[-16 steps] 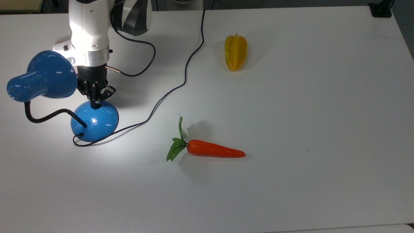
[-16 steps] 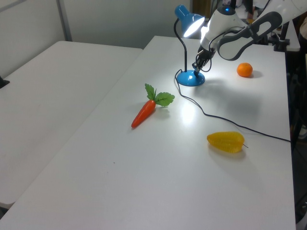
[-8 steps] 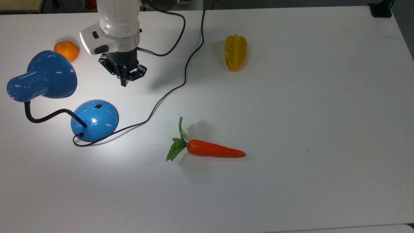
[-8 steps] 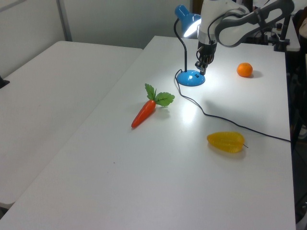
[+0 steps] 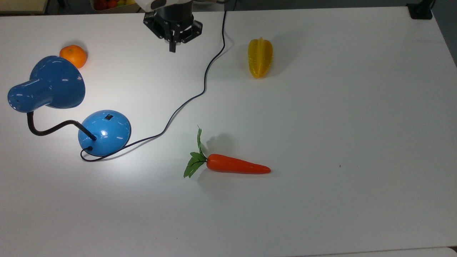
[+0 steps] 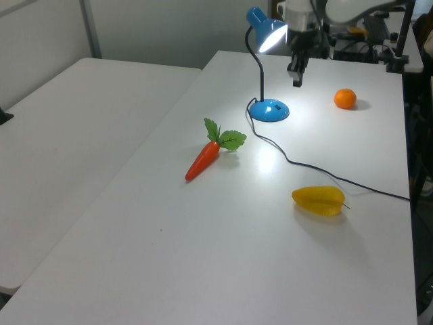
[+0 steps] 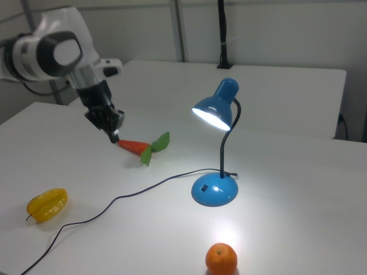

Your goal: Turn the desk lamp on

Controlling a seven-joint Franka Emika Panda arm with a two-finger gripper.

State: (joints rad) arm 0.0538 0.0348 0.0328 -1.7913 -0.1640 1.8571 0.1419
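The desk lamp stands at the top view's left, with its blue shade on a bent black neck above the round blue base. A small black switch sits on the dome. The lamp is lit: its shade glows underneath and a bright patch lies on the table around the base. My gripper hangs shut and holding nothing near the table's far edge, well away from the base. It hovers above the table, beside the shade, in the left view as gripper.
The lamp's black cord snakes from the base to the far edge, passing just right of the gripper. An orange lies behind the shade, a yellow starfruit at the back centre, a toy carrot in the middle.
A second ago the gripper's tips touched the switch on the base. Since then it has lifted and pulled back to the far edge, uncovering the orange. The lamp stays lit.
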